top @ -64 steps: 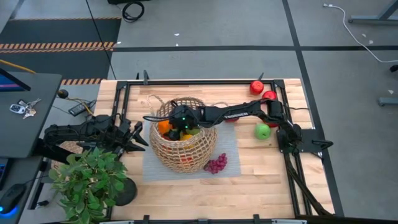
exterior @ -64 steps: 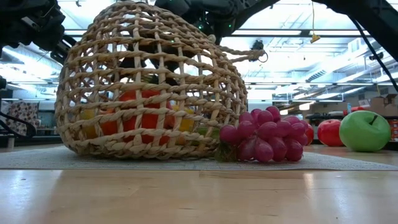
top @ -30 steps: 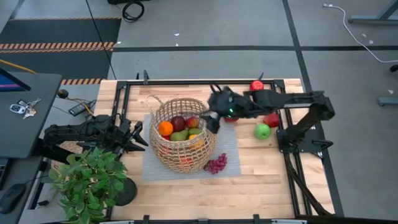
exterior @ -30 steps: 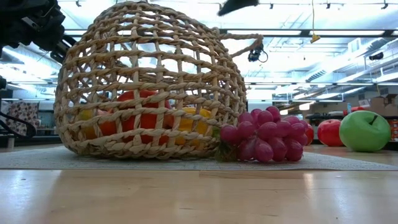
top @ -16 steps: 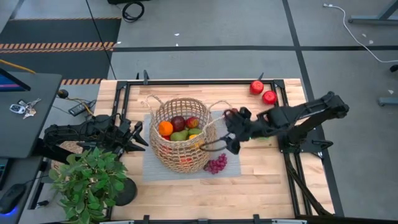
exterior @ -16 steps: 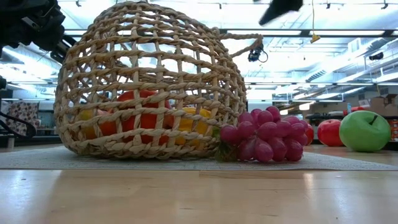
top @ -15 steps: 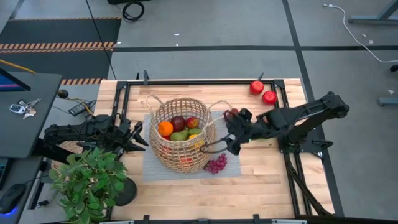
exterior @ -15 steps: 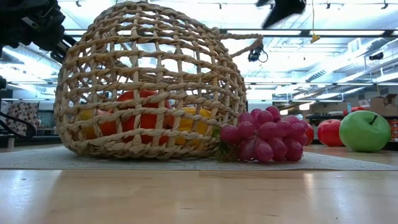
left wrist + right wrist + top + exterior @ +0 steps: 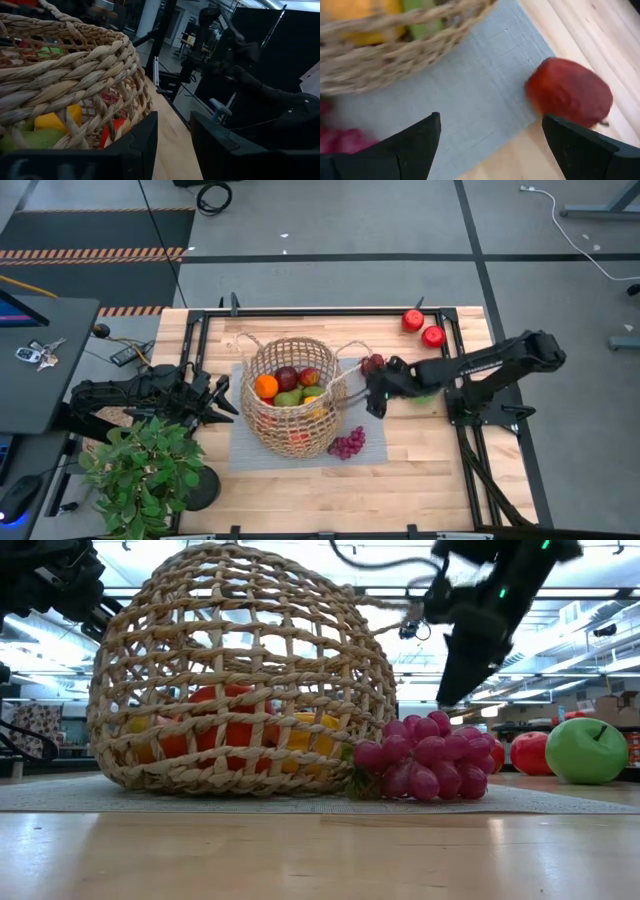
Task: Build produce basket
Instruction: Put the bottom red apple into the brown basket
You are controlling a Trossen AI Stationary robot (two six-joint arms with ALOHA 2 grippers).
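The basket [image 9: 293, 395] sits on a grey mat [image 9: 365, 416] in the middle of the table [image 9: 420, 470], with an orange [image 9: 265, 386], a dark red fruit [image 9: 287, 377], a green pear [image 9: 288, 398] and a yellow piece among the produce inside it. In the low view the basket [image 9: 240, 675] fills the left half, red, orange and yellow showing through the weave.

The right gripper [image 9: 372, 395] hovers above the mat's right part, just right of the basket and by its right loop handle [image 9: 350, 352]. Its fingers are spread wide and hold nothing; the right wrist view shows both dark fingers [image 9: 410, 145] well apart, with mat between them. A dark red apple [image 9: 568, 93] lies ahead of that gap at the mat's edge, touching neither finger; from above it [image 9: 372, 363] shows just beyond the gripper. The grapes [image 9: 347, 444] lie on the mat against the basket's near right side, nearer the table's front than the gripper; in the low view the gripper [image 9: 470, 640] hangs above the grapes [image 9: 425, 758].

Two red apples [image 9: 422, 328] lie at the far right corner, and a green apple [image 9: 586, 750] lies on the wood right of the grapes.

The left gripper [image 9: 215, 398] waits just left of the basket, fingers [image 9: 137, 145] parted and empty, beside a potted plant [image 9: 140, 470].
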